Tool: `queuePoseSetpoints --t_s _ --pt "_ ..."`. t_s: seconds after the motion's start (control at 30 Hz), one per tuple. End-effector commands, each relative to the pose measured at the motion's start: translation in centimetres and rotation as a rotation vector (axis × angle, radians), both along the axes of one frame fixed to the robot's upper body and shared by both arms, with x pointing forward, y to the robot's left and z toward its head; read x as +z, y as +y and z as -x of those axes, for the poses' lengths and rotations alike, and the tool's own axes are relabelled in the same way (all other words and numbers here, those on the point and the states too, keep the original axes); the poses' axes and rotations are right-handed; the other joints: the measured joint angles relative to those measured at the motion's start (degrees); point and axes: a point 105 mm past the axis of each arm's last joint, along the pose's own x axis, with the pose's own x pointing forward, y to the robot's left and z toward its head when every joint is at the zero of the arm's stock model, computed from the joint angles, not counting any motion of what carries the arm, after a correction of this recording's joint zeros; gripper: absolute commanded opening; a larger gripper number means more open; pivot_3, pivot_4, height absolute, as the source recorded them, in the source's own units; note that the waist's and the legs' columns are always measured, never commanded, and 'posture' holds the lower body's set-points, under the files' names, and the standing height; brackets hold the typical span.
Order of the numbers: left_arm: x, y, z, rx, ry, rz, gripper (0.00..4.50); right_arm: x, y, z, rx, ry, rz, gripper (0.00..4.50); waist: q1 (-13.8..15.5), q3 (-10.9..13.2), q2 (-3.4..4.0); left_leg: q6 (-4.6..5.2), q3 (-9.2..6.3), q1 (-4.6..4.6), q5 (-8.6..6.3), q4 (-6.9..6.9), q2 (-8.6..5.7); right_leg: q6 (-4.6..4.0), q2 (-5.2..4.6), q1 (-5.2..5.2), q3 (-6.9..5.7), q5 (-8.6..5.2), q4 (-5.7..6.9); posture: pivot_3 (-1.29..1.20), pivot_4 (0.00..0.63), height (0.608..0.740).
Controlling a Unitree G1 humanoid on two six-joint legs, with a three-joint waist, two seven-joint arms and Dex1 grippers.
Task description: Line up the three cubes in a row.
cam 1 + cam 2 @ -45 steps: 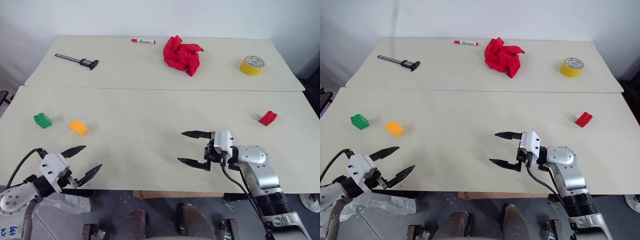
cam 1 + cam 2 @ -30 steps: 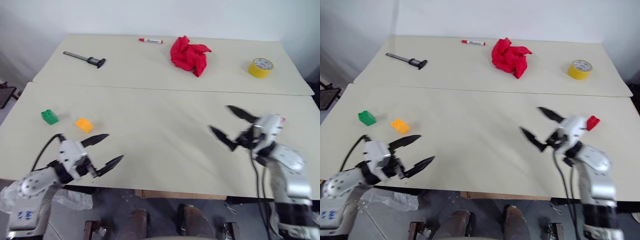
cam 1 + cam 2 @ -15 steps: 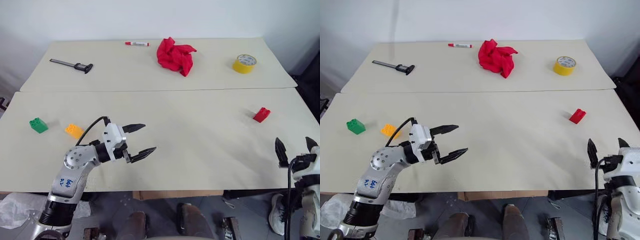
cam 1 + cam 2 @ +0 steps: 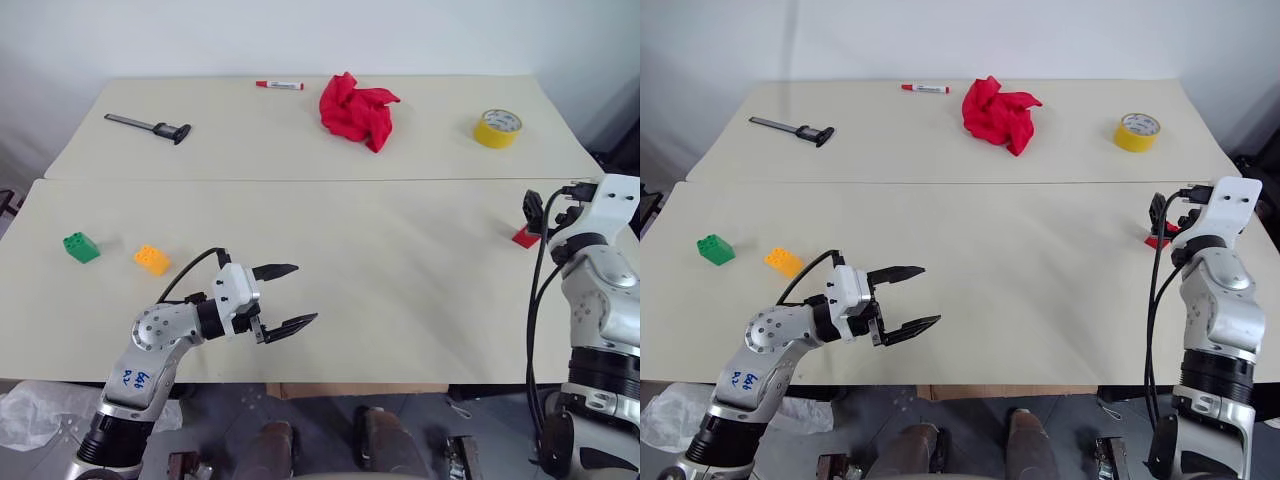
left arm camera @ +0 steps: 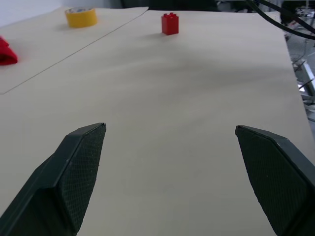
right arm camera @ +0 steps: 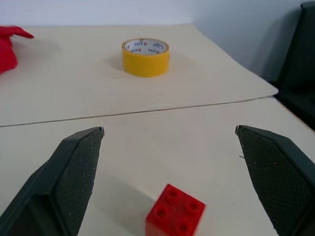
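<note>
Hovering just behind the red brick [image 6: 175, 216], right gripper [image 6: 170, 184] spread wide and empty, fingers framing the brick in the right wrist view without touching it. Sitting alone near the right edge of the near table [image 4: 400, 280], well apart from the green brick [image 4: 81, 246] and the yellow-orange brick [image 4: 152, 260], which lie near each other at the left side. Holding nothing either, left gripper [image 4: 286, 297] fully spread over bare tabletop toward the middle, pointing across to the right. Judging by look: small hard plastic, studded on top, likely very light and stiff, with smooth sides that could slip or skid if nudged by one finger before the other lands. Best taken across two opposite flat side walls, below the studs, fingers squared to the faces rather than to the corners; the red brick appears turned at an angle to the gripper, so probably calling for a slight wrist turn first. Little risk of breakage, more of toppling or pushing away. Resting untouched on the far table: red cloth [image 4: 357, 108], yellow tape roll [image 4: 500, 128], marker [image 4: 279, 85] and caliper [image 4: 150, 125].
</note>
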Motion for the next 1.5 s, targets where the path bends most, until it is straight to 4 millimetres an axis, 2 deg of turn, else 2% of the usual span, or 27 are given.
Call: queuePoseSetpoints --t_s 0.03,0.1,0.3,0.43,0.57,0.7,0.77,0.87,0.9,0.93,0.97,1.03,1.07,1.1,1.17,1.27,1.4,1.5 --pt "1.2 -0.2 0.4 -0.011 -0.062 -0.001 4.48 -0.2 -0.9 -0.5 -0.106 -0.013 0.04 4.5 0.0 0.0 0.03 0.03 0.0 -0.27 -0.01 0.1 -0.04 0.02 0.0 -0.22 -0.01 0.01 0.06 0.0 0.15 0.74" --pt "1.3 -0.1 0.3 -0.007 -0.066 -0.004 4.48 -0.9 -0.6 -1.0 -0.115 0.002 0.037 4.5 -0.1 0.0 0.03 0.09 0.08 -0.81 0.0 0.32 -0.19 0.08 -0.04 -0.81 0.03 0.05 0.46 0.0 0.15 0.74" --pt "1.4 0.2 0.4 -0.003 -0.074 -0.017 4.48 -2.2 0.3 -1.4 -0.142 0.023 0.023 4.5 -0.2 0.0 0.03 0.1 0.17 -0.79 -0.01 0.32 -0.16 0.1 0.02 -0.81 0.01 0.06 0.46 0.0 0.15 0.74" --pt "1.4 0.3 0.4 -0.001 -0.073 -0.022 4.48 -2.5 0.5 -0.7 -0.192 0.0 0.009 4.5 -0.3 0.0 0.04 0.1 0.19 -0.76 -0.01 0.32 -0.12 0.09 0.05 -0.82 0.07 0.06 0.5 0.0 0.15 0.74" --pt "1.3 0.2 0.5 -0.008 -0.069 -0.023 4.5 -2.8 1.0 -0.6 -0.197 -0.015 -0.046 3.61 -0.3 0.0 0.04 0.1 0.2 -0.76 -0.01 0.33 -0.13 0.09 0.05 -0.82 0.09 0.06 0.51 0.0 0.15 0.74" --pt "1.4 0.1 0.3 -0.01 -0.073 -0.024 4.5 -2.4 1.6 -1.0 -0.178 -0.037 -0.065 2.25 -0.3 0.0 0.04 0.1 0.21 -0.76 -0.01 0.33 -0.13 0.09 0.07 -0.82 0.08 0.06 0.52 0.0 0.15 0.74" --pt "1.6 0.5 0.0 0.005 -0.083 -0.028 4.5 -1.6 2.6 -1.6 -0.115 -0.066 -0.067 1.53 -0.3 0.0 0.04 0.1 0.21 -0.76 -0.01 0.33 -0.13 0.09 0.07 -0.82 0.09 0.06 0.52 0.0 0.15 0.74" --pt "1.9 1.5 -0.3 0.043 -0.097 -0.033 4.5 0.1 5.1 -2.7 0.069 -0.113 -0.053 1.49 -0.7 0.0 0.04 0.1 0.25 -0.74 -0.01 0.32 -0.1 0.09 0.11 -0.85 0.08 0.06 0.54 0.0 0.15 0.74" --pt "2.0 1.9 -0.3 0.061 -0.098 -0.026 4.5 0.8 6.7 -3.2 0.19 -0.13 -0.056 1.49 -1.1 0.0 0.04 0.1 0.28 -0.73 -0.01 0.31 -0.09 0.09 0.12 -0.85 0.08 0.06 0.55 0.0 0.15 0.74" --pt "2.2 2.7 -0.2 0.08 -0.096 -0.013 4.5 1.8 10.0 -3.4 0.428 -0.134 -0.045 1.49 -1.4 0.0 0.04 0.1 0.3 -0.73 -0.01 0.31 -0.08 0.09 0.13 -0.86 0.06 0.06 0.55 0.0 0.15 0.74" --pt "2.3 3.4 -0.1 0.099 -0.092 -0.005 4.5 2.6 13.5 -2.7 0.681 -0.136 -0.015 1.49 -1.6 0.0 0.04 0.11 0.3 -0.73 -0.01 0.3 -0.05 0.09 0.13 -0.85 0.06 0.06 0.55 0.0 0.15 0.74" --pt "2.3 4.7 0.4 0.131 -0.084 -0.008 4.5 3.7 19.4 0.8 1.163 -0.143 0.114 1.49 -1.9 0.0 0.13 0.14 0.37 -0.72 -0.05 0.27 0.01 0.1 0.14 -0.89 0.05 0.06 0.53 0.0 0.15 0.74" --pt "2.1 5.3 0.6 0.149 -0.076 -0.016 4.5 3.3 21.1 2.6 1.345 -0.112 0.196 1.49 -1.9 0.0 0.13 0.15 0.46 -0.7 -0.08 0.23 0.09 0.09 0.14 -0.93 0.03 0.06 0.52 0.0 0.15 0.74" --pt "1.8 6.1 0.9 0.174 -0.062 -0.024 4.5 2.0 22.3 4.1 1.501 -0.038 0.304 1.49 -1.8 0.0 0.13 0.15 0.46 -0.7 -0.12 0.24 0.18 0.09 0.13 -0.93 0.02 0.05 0.49 0.0 0.15 0.74" --pt "1.2 7.5 1.4 0.228 -0.035 -0.029 4.5 -0.5 23.4 5.6 1.688 0.085 0.447 1.49 -1.5 0.0 0.09 0.08 0.42 -0.68 -0.23 0.31 0.28 0.07 0.17 -0.85 -0.01 0.04 0.42 0.0 0.15 0.74" --pt "0.1 8.6 2.1 0.281 -0.008 -0.04 4.5 -1.7 24.9 6.1 1.81 0.097 0.44 1.49 -1.2 0.0 -0.02 0.16 0.39 -0.54 -0.32 0.4 0.23 0.07 0.06 -0.58 -0.02 0.05 0.05 0.0 0.15 0.74" --pt "-0.2 8.8 2.9 0.341 -0.005 -0.014 4.5 -3.0 26.8 5.8 1.873 0.097 0.473 1.49 -0.7 0.0 -0.02 0.15 0.38 -0.55 -0.34 0.46 0.18 0.04 -0.02 -0.61 0.04 0.08 0.04 0.0 0.15 0.74" --pt "-0.1 9.0 3.3 0.365 -0.007 -0.012 4.5 -3.5 27.0 5.5 1.87 0.097 0.474 1.49 -0.4 0.0 -0.02 0.11 0.37 -0.57 -0.36 0.44 0.22 0.04 0.0 -0.63 0.02 0.08 0.01 0.0 0.15 0.74"
